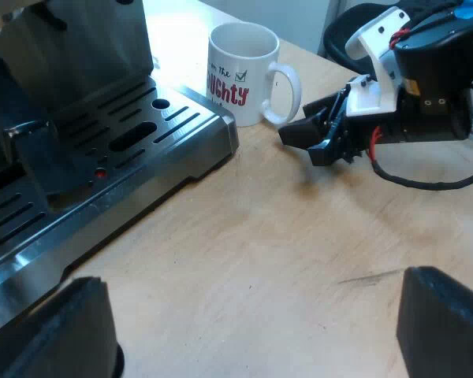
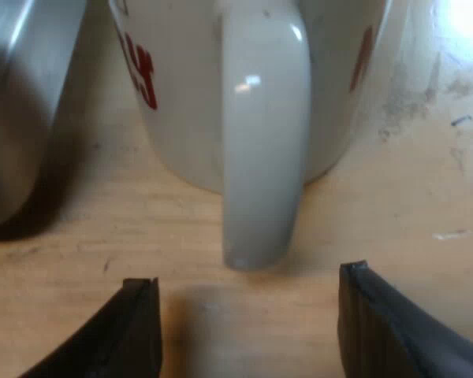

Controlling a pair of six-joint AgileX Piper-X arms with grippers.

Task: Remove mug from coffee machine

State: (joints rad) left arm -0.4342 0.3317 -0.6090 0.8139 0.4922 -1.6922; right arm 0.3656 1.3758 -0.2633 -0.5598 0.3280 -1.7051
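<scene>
a white mug (image 1: 240, 75) with red lettering stands upright on the wooden tabletop (image 1: 284, 252), just beside the corner of the espresso machine (image 1: 102, 150) and off its slotted metal drip tray. its handle (image 2: 264, 157) points away from the machine toward the right gripper (image 2: 260, 331), whose two black fingers are spread wide on either side of the handle's line, near it but not touching it. the left gripper (image 1: 252, 331) hangs over bare tabletop well apart from the mug, its fingers also spread wide and holding nothing. since the mug is already clear of the tray, the removal looks nearly or fully done, though whether the right gripper is about to take the handle or leave it cannot be told. if the mug is to go farther off, the next move calls for sliding the right gripper forward until the handle sits between its fingers, closing on it squarely, then lifting straight up so the mug does not knock the tray's corner.
</scene>
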